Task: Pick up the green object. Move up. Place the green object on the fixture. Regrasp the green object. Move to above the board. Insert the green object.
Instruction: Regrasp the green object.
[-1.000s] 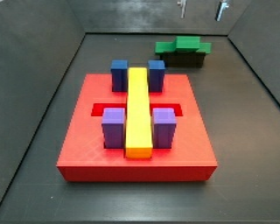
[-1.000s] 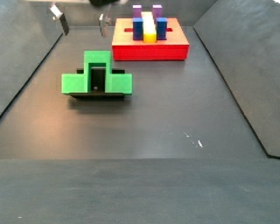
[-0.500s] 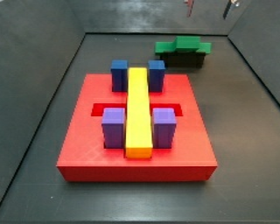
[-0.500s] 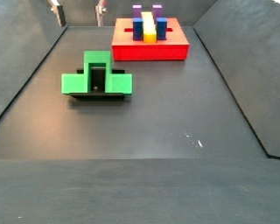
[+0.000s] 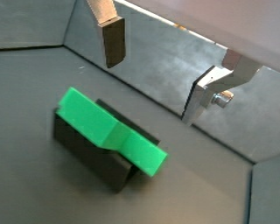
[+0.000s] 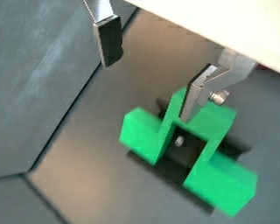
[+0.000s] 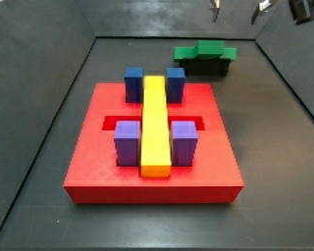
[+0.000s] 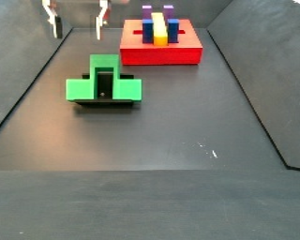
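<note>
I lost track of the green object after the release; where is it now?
The green object sits on the fixture on the dark floor, apart from the red board. In both wrist views the open end effector hangs above it, empty.

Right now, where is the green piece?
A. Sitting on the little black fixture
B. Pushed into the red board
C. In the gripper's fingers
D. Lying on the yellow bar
A. In both side views the green object sits on top of the black fixture, away from the red board, and the gripper hangs open and empty above it, with nothing between its fingers.
</note>
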You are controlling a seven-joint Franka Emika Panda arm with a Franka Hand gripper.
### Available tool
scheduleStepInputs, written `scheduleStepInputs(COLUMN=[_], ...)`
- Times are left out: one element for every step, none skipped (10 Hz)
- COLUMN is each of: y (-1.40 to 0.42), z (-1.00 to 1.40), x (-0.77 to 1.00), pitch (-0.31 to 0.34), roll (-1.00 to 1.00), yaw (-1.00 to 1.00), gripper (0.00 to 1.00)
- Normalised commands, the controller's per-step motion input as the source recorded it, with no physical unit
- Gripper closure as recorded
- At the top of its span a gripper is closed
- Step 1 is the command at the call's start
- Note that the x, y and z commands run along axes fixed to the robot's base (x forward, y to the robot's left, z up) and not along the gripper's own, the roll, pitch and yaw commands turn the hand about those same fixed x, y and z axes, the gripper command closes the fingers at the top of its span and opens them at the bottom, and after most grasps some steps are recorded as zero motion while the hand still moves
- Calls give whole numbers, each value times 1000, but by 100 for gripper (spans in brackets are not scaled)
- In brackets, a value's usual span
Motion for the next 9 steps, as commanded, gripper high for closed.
scheduleStepInputs(y=[-83,-337,-420,-354,-223,-49,11,103,77], z=[-251,-231,-194,-100,-43,-89,-200,-269,-274], x=[-340,-440,-446,-369,-57,114,109,40,51], pitch=[-123,-191,-151,-129,-106,-23,0,-46,-9], roll=[663,737,754,717,571,509,340,34,23], yaw=[234,383,409,380,317,151,106,111,91], gripper=[0,0,0,0,0,0,0,0,0])
